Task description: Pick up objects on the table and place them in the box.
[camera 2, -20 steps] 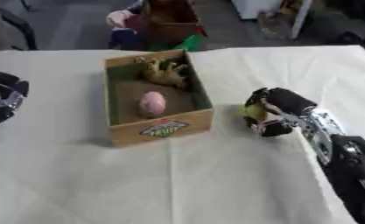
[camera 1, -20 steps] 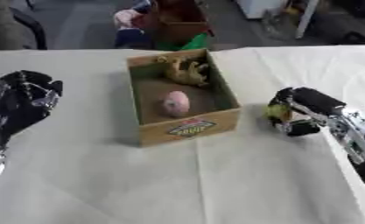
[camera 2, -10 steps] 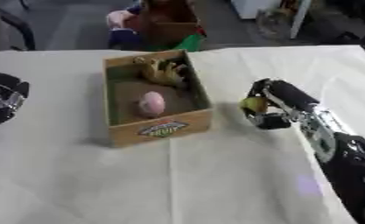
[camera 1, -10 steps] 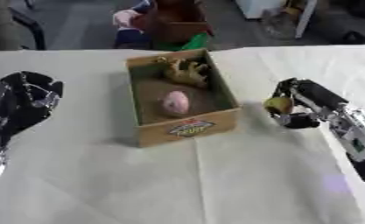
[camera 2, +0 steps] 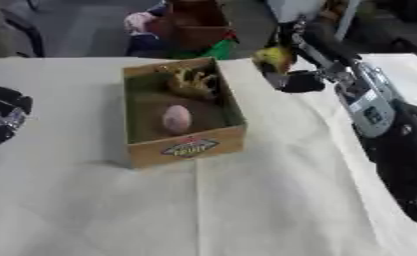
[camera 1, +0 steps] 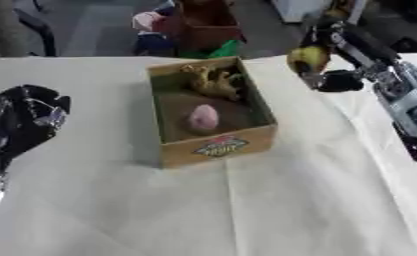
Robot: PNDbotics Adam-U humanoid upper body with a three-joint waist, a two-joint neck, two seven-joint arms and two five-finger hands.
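An open cardboard box [camera 1: 220, 145] stands in the middle of the white table. Inside lie a pink egg-shaped thing [camera 1: 203, 117] and a tan toy animal [camera 1: 213, 82]. My right hand [camera 1: 332, 59] hangs in the air just right of the box's far corner, above the table, fingers curled round a small yellow object [camera 1: 308, 56]. My left hand [camera 1: 26, 121] rests at the left edge of the table, fingers relaxed, holding nothing.
Beyond the table's far edge sit a brown box, a green shape and a pink thing [camera 1: 147, 20]. White cloth [camera 1: 246, 205] covers the table in front of the box.
My right hand has risen from the table beside the box, carrying the yellow object up and toward the far side. The left hand has stayed put.
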